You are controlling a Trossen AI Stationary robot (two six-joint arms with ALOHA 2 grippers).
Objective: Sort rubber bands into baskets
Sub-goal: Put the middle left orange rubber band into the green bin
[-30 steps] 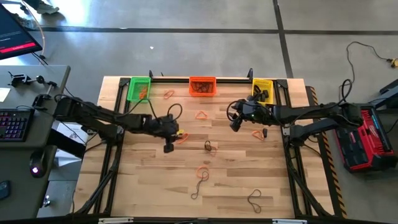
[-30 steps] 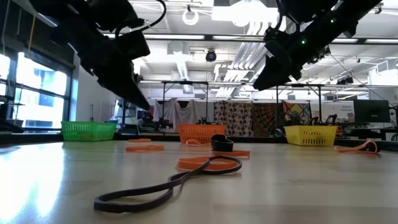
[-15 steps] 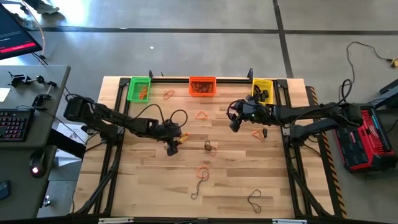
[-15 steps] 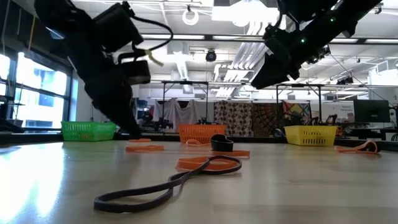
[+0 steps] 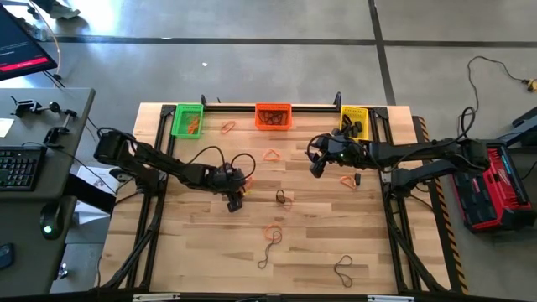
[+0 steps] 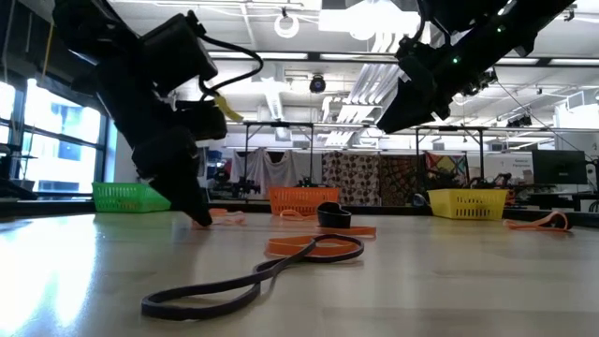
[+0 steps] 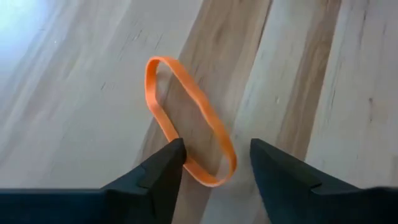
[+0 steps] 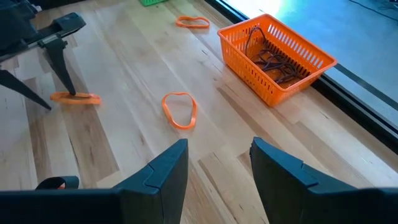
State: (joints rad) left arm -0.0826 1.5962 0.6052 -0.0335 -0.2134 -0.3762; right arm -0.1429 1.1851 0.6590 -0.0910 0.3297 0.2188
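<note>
Three mesh baskets line the far edge of the wooden counter (image 5: 201,252): green basket (image 5: 188,119), orange basket (image 5: 273,116) and yellow basket (image 5: 354,122). Loose rubber bands lie scattered across the boards. The left gripper (image 7: 214,163) is down at the counter near its middle, fingers released and spread on either side of one end of an orange rubber band (image 7: 186,137) lying flat. The right gripper (image 8: 217,163) hangs above the counter near the yellow basket, fingers parted and holding nothing.
</note>
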